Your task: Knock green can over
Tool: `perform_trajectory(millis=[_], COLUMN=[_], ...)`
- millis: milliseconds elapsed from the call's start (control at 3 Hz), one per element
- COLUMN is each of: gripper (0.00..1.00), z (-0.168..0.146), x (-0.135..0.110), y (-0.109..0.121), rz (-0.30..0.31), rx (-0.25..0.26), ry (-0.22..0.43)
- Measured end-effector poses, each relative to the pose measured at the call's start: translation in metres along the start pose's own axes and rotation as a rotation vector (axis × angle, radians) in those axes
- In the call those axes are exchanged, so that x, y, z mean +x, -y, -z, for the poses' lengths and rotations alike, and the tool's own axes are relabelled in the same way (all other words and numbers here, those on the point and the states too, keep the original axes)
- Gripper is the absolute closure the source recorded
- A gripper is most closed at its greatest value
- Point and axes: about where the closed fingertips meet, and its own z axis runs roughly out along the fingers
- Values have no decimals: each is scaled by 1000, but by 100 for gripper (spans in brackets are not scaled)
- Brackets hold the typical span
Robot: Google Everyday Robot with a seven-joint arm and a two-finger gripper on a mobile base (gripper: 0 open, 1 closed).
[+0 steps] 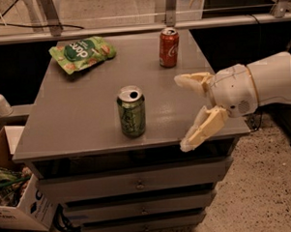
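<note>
A: Illumination level?
B: Dim and warm. Light falls from above, and the bench [78,118] top shows a faint sheen on its right half.
A: Shadows, focus?
B: Deep shadow below the bench front. The claw [181,114], fingers spread at the right edge, renders pale and slightly soft.

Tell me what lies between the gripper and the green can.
Nothing: the camera view shows bare tabletop between the open gripper, at the table's right edge, and the upright green can.

A green can [131,112] stands upright near the front of a grey worktop [82,116]. Just right of it, not touching, a white gripper [183,112] hovers at the worktop's right edge with its fingers spread wide. A red can [169,48] and a green snack bag [82,53] sit farther back.
</note>
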Motion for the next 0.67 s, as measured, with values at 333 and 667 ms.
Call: perform_trajectory(millis=[333,667], gripper=[0,0], z=[-35,-65], x=[1,2], y=[5,14], rz=[14,10], rx=[-13,-22], ry=[49,105])
